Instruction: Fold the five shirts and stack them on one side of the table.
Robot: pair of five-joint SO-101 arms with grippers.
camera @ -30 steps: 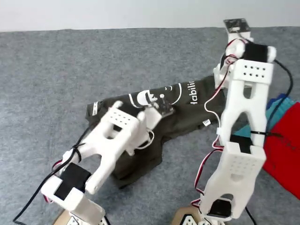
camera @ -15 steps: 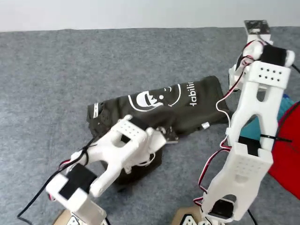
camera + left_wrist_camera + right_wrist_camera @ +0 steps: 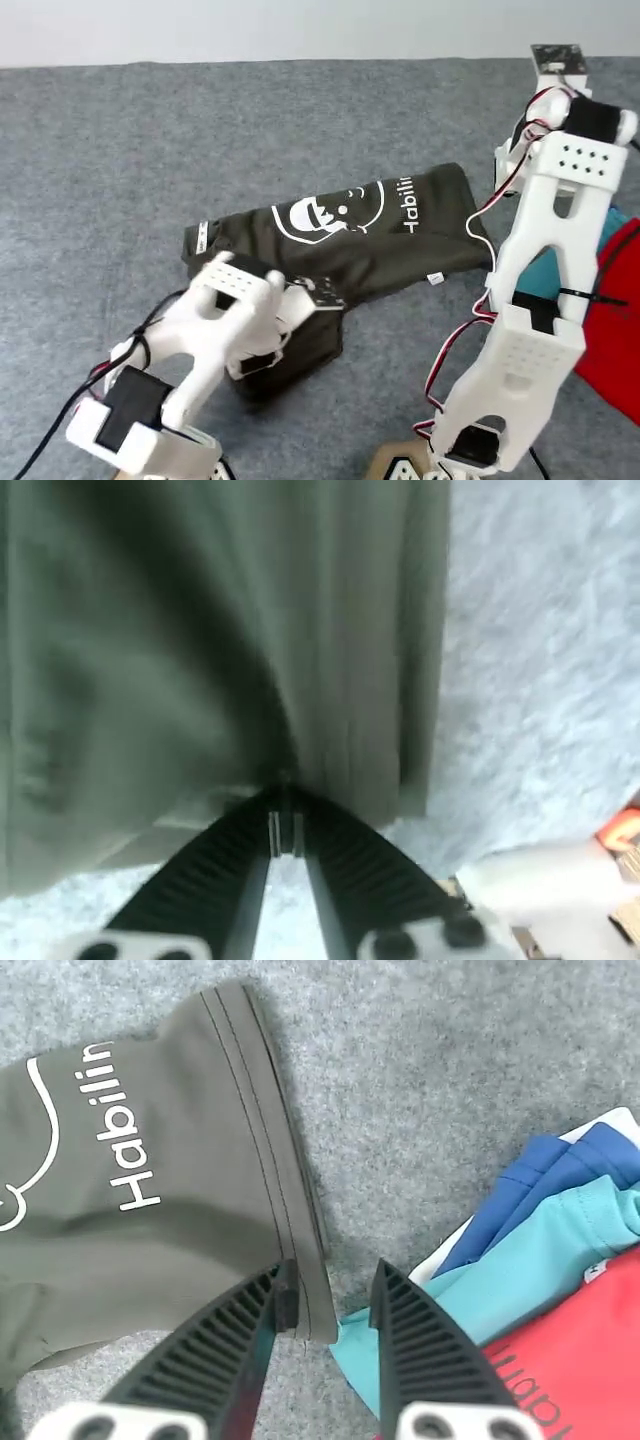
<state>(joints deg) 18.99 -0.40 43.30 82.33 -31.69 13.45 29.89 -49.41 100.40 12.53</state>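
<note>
High view shows the olive shirt (image 3: 380, 240) lying partly folded across the middle of the grey counter (image 3: 150, 150), its printed side up and its hem end towards the counter's right edge. It is thin, limp cloth, light and not fragile. It will likely sag and drag on the felt-like surface, so it is best taken by a doubled edge or the stitched hem, where the layers give the jaws something to bite. The left claw (image 3: 283, 825) is pinched closed on a fold at the shirt's end nearest the front edge; its wrist view shows the ribbed jaws meeting on the cloth, which the arm hides from above. The right claw (image 3: 335, 1295) hangs narrowly parted over the hem corner, gripping nothing. Its wrist view also shows blue (image 3: 560, 1175), teal (image 3: 500, 1280) and red (image 3: 570, 1360) shirts just beside that hem.
</note>
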